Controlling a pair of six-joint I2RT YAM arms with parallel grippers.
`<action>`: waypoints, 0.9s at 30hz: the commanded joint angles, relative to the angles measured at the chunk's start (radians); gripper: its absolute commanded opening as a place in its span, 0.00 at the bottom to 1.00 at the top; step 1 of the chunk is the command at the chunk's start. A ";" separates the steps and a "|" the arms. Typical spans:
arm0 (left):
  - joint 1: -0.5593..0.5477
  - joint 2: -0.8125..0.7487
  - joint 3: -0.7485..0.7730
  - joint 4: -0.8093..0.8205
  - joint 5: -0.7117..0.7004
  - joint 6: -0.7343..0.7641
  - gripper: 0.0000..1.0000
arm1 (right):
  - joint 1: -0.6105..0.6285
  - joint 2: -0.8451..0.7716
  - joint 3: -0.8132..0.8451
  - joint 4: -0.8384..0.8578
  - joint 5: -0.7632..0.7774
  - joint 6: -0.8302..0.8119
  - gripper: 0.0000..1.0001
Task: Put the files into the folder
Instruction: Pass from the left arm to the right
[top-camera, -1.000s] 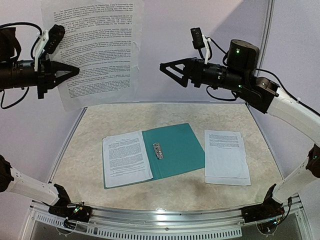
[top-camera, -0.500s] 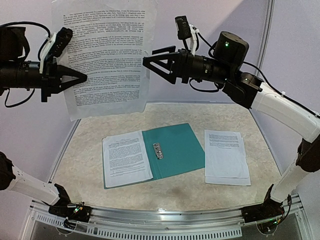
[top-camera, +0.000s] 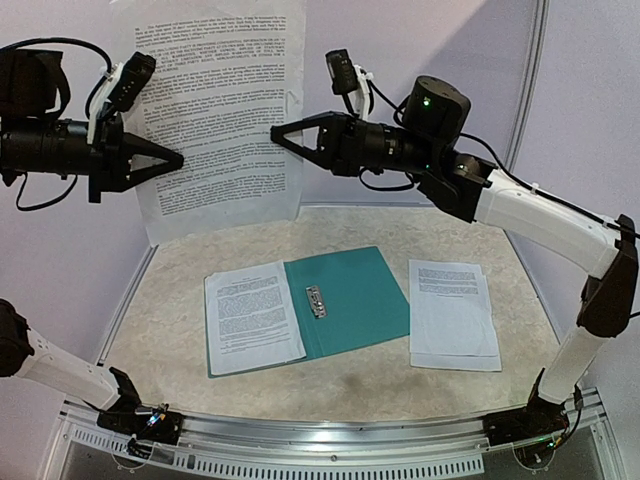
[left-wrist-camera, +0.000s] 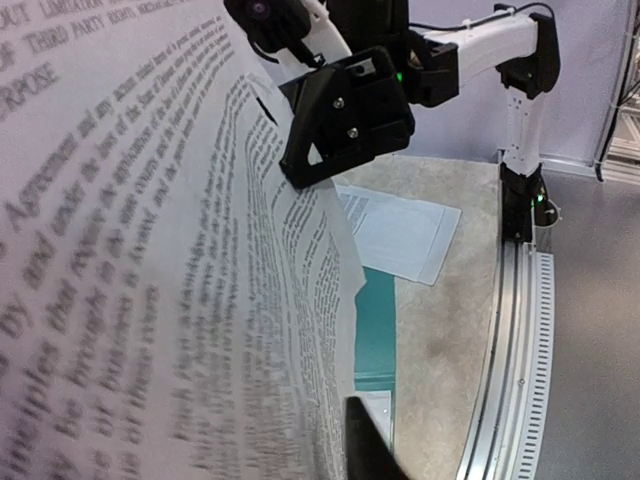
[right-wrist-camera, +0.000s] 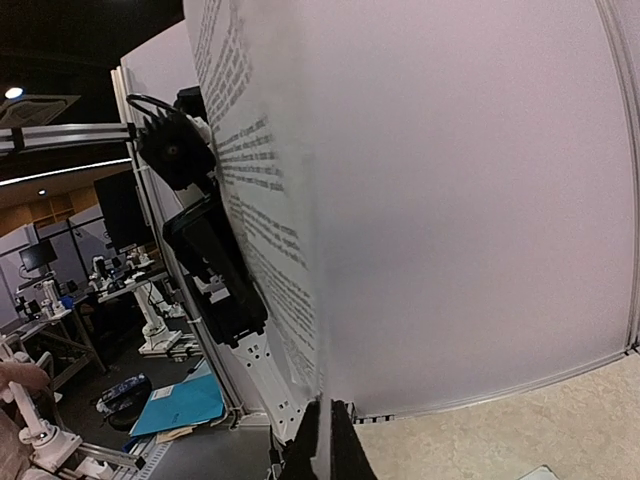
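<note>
Here the fingers of the right gripper (top-camera: 278, 132) were clamped on the right edge of a sheet (top-camera: 225, 110) held upright aloft; the left gripper (top-camera: 178, 158) pinched its left edge. This looked like a handover: next, the left should let go. The open folder (top-camera: 355, 295) lay on the table (top-camera: 450, 240) below. A second earlier, the right jaws stood open, clear of it.

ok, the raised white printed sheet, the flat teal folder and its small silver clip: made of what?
Raised white printed sheet: thin matte paper; it bows visibly where held up. Flat teal folder: smooth card or plastic, cannot tell which. Small silver clip: probably metal, from its bright sheen.
</note>
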 joint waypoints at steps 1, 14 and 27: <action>0.019 0.000 -0.021 -0.008 -0.072 -0.019 0.85 | -0.003 -0.036 -0.033 -0.044 0.018 -0.001 0.00; 0.243 -0.025 -0.277 0.010 -0.481 0.117 1.00 | -0.087 0.051 -0.105 -0.409 0.351 -0.001 0.00; 0.565 0.004 -1.114 0.473 -0.419 0.271 1.00 | -0.139 0.339 -0.149 -0.358 0.354 -0.007 0.00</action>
